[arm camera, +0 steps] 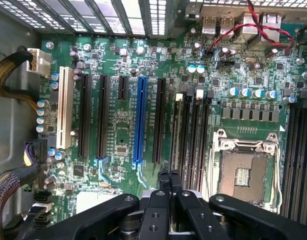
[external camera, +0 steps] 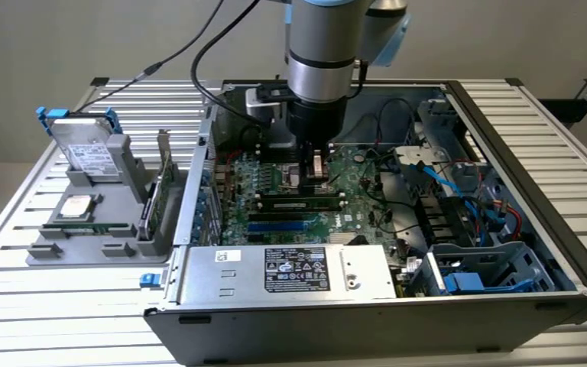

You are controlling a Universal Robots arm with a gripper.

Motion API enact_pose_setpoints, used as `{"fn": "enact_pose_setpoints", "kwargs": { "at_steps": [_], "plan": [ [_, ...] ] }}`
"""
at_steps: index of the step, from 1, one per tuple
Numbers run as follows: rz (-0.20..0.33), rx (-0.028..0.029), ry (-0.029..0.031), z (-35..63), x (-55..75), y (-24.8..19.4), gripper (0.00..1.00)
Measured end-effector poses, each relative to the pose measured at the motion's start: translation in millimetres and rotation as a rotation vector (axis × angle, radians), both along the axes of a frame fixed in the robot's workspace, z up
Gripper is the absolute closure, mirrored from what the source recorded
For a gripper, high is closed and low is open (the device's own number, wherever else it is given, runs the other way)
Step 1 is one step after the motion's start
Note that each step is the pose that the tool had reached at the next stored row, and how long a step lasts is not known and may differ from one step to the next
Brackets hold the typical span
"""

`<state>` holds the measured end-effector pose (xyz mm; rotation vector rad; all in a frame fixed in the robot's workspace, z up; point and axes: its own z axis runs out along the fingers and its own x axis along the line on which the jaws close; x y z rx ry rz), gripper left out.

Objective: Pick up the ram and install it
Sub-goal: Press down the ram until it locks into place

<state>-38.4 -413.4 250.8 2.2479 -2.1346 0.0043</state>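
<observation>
The ram (external camera: 299, 203), a thin dark green stick with a pale label, sits lengthwise in a black memory slot on the motherboard (external camera: 273, 180) inside the open computer case (external camera: 538, 145). My gripper (external camera: 314, 170) hangs straight down over the board, just behind and above the stick's middle. In the wrist view the gripper (arm camera: 168, 175) is shut, its two black fingertips (arm camera: 163, 176) pressed together with nothing visible between them, at the near end of the row of black memory slots (arm camera: 193, 135). I cannot tell whether the fingertips touch the stick.
A silver power supply (external camera: 293, 271) fills the case's front. Blue and red cables (external camera: 488, 199) and a drive cage (external camera: 477, 267) are on the exterior view's right. The empty CPU socket (arm camera: 243, 170) lies beside the slots. A grey fixture (external camera: 89, 237) holds a silver hard drive (external camera: 85, 149).
</observation>
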Motion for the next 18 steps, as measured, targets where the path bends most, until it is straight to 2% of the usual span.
{"fn": "enact_pose_setpoints", "kwargs": {
  "at_steps": [15, 18],
  "plan": [
    [0.0, -0.0001, 0.0001, 0.0, 0.0, 0.3, 0.9],
    [-0.029, 0.0, 0.0005, 0.0, -0.1, 0.4, 0.9]
  ]
}}
